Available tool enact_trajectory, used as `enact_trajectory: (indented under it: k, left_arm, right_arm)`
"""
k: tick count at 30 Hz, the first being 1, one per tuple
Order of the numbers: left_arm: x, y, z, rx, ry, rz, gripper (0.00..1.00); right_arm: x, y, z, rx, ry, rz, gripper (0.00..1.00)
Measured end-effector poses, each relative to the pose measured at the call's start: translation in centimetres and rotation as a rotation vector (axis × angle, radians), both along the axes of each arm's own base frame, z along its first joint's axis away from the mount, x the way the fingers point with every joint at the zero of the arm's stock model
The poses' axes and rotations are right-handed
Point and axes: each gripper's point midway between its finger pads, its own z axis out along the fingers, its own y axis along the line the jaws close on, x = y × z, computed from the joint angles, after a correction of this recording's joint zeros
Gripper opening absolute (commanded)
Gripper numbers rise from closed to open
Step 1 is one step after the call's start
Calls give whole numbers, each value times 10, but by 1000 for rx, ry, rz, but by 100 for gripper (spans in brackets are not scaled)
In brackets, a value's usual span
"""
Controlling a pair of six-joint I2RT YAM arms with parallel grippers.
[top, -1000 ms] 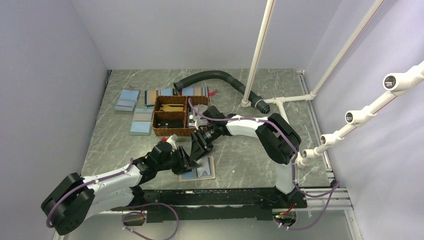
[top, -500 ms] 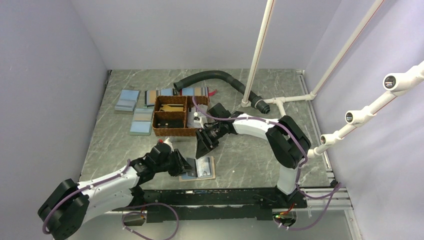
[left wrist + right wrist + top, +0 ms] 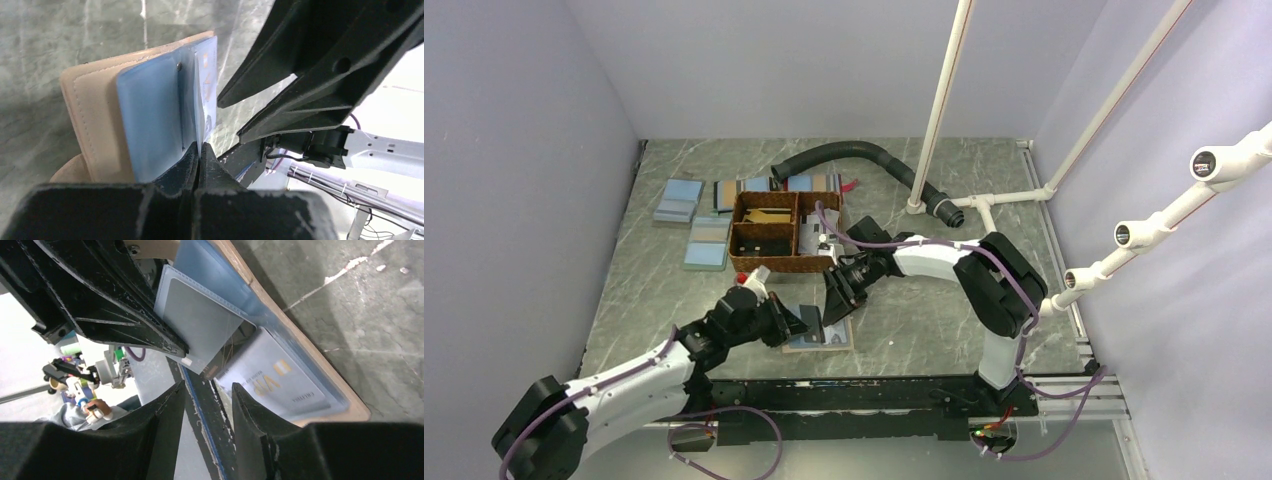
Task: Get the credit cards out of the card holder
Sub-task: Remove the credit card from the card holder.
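**Surface and room.** A grey veined-marble table [image 3: 904,320] is enclosed by plain lavender walls [image 3: 524,150]. White pipes [image 3: 944,100] rise toward its right side, and a black hose [image 3: 844,152] curves along the far edge. A woven basket [image 3: 769,268] stands left of centre, toward the far edge.

**Card holder.** The card holder [image 3: 834,342] lies open and flat at the middle of the near edge. It has a tan stitched leather rim, a light blue lining and clear plastic leaves.

**Grippers.** The left gripper [image 3: 200,150] has its jaws closed on one sleeve [image 3: 212,352] and holds it raised off the holder. A grey card [image 3: 195,315] shows inside the sleeve. The right gripper [image 3: 834,308] has its jaws narrowly parted and hangs just over the holder's far side. Whether it touches the holder cannot be told.

**Writing.** A pale blue card [image 3: 280,382] in the holder's lower pocket bears a gold chip and large letters reading "VIP". Its smaller print is too small to read.
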Motion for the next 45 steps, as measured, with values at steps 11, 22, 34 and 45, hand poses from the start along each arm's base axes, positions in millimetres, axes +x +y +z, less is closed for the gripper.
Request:
enact_trajectory:
  k: [11,22,34,45]
  left_arm:
    - [9,-7,40,-134,-192,-13,0]
    - [14,-10,46,-176,-237,-5,0]
    - [17,-8,55,-216,-251,31,14]
    - [17,2,54,-219,-221,88,22]
  right_arm:
    - [19,1,23,96,85,-75,43]
    - [12,6,43,178,158,-60,28]
    - [15,2,51,237,209,-74,0]
    - [17,-2,51,258,191,-59,0]
